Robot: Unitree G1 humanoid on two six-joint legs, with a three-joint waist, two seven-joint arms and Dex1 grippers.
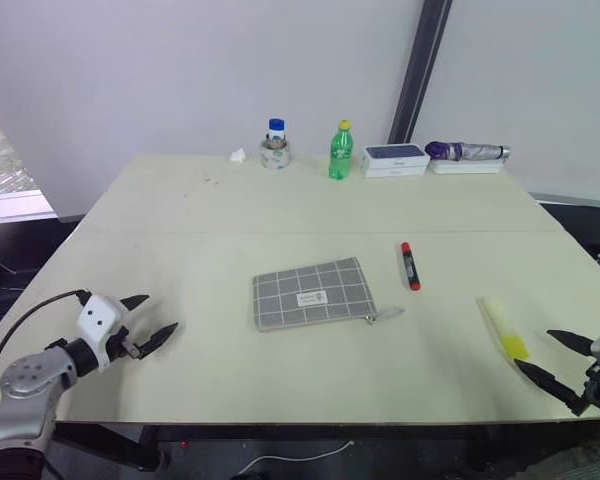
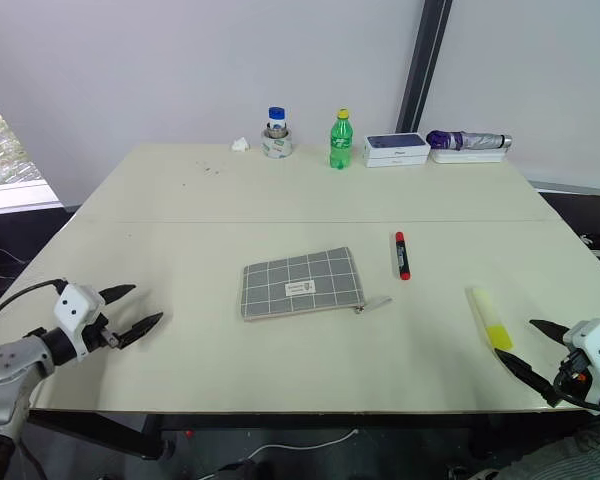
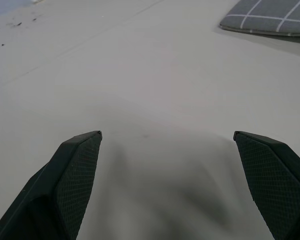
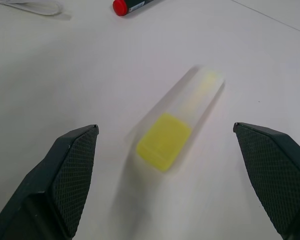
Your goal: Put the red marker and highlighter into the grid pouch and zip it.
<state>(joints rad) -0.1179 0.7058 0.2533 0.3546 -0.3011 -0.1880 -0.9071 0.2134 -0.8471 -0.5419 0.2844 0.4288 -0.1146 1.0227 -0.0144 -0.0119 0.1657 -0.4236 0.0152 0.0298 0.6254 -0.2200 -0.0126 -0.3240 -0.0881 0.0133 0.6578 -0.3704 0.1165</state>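
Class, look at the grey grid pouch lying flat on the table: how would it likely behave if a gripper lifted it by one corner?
The grid pouch looks like thin fabric lying flat, so it would probably sag and fold rather than stay stiff. It seems flat and unfilled, so likely light. Its zipper pull sticks out loosely and would probably dangle.

Head stereo pair: the table is viewed from above its near edge, looking forward and down toward the far wall; the whole tabletop is shared by both eyes, with a slight sideways offset. Left wrist camera: held low and close over the tabletop, aimed along the left gripper toward a corner of the grid pouch, also seen from the head. Right wrist camera: held close, aimed down past the right gripper at the highlighter and the red marker.
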